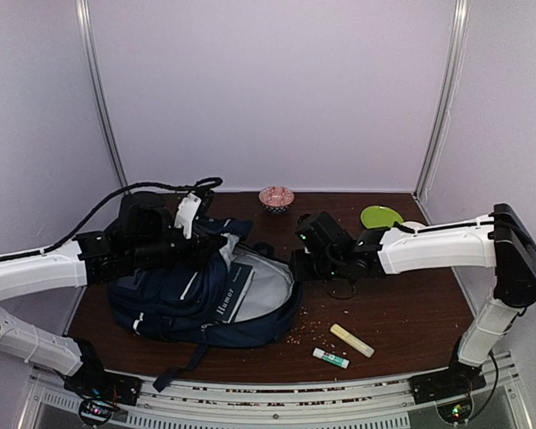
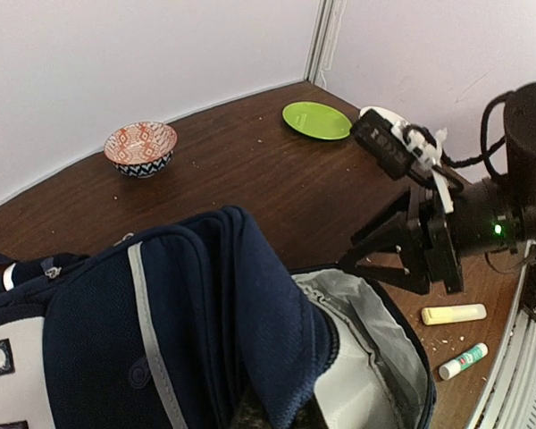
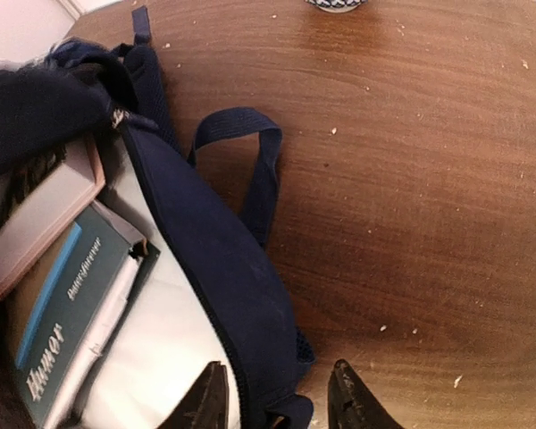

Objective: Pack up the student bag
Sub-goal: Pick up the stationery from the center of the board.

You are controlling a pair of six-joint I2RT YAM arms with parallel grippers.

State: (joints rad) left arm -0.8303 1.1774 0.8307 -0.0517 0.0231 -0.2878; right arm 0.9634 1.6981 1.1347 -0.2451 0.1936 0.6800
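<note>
Slippage is the chief worry in the top view. The left gripper (image 1: 192, 243) is clenched on the upper flap of the bag (image 1: 174, 308) and holds its mouth up. If the fabric pulled out of that pinch, the flap would likely fall over the book (image 1: 233, 295) lying in the opening just below. The bag sits between the two tools, with the right gripper (image 1: 297, 266) at its opposite rim. A glue stick (image 1: 330, 358) and a yellow stick (image 1: 351, 340) lie behind the right gripper, toward the arm bases and well apart from it.

The left wrist view shows navy fabric rising in a peak to the bottom edge, where this tool's fingers would be. The fingers themselves are mostly hidden, so I judge the hold from that lifted fold. A bowl (image 2: 140, 147) and a green plate (image 2: 317, 120) sit far ahead, clear of everything.

In the right wrist view the fingers (image 3: 210, 398) stand partly apart, released. They straddle the dark rim, one over the pale lining and the other over the table (image 3: 411, 223). Nothing looks pinched. Snagging is the danger here, since a sideways move could hook the rim or the strap loop (image 3: 250, 152) just ahead. That would tug the bag against the left hold.
</note>
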